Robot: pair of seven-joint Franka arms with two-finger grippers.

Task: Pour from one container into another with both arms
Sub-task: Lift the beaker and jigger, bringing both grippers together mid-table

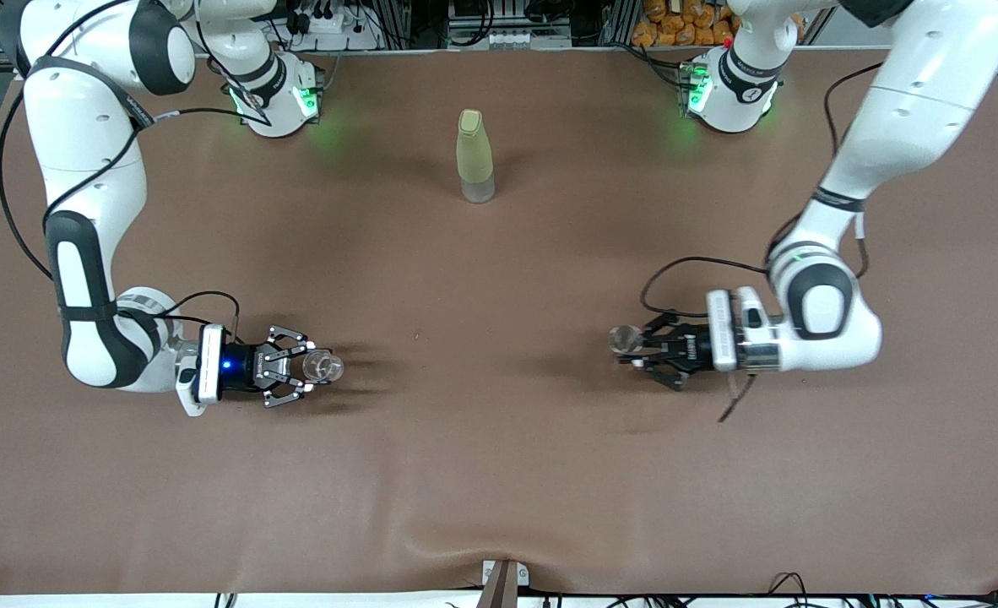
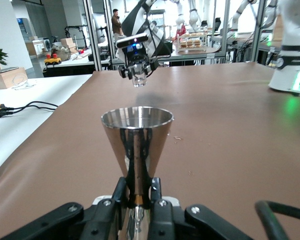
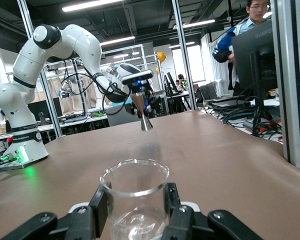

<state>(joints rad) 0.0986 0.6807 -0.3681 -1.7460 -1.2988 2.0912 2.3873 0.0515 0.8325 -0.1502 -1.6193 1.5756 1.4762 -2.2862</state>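
My right gripper (image 1: 311,366) is shut on the tiny clear glass cup (image 1: 324,366), holding it upright well above the table toward the right arm's end. In the right wrist view the cup (image 3: 135,192) sits between the black fingers (image 3: 101,202). My left gripper (image 1: 631,344) is shut on the silvery hourglass-shaped measure (image 1: 626,339), well above the table toward the left arm's end. The left wrist view shows the measure (image 2: 136,137) upright, pinched at its narrow waist by the fingers (image 2: 155,189). Cup and measure are far apart and face each other.
The tall yellow-green bottle (image 1: 474,156) stands upright on the brown table (image 1: 499,473), midway between the arm bases and farther from the front camera than both grippers. A loose black cable (image 1: 731,405) hangs under the left wrist.
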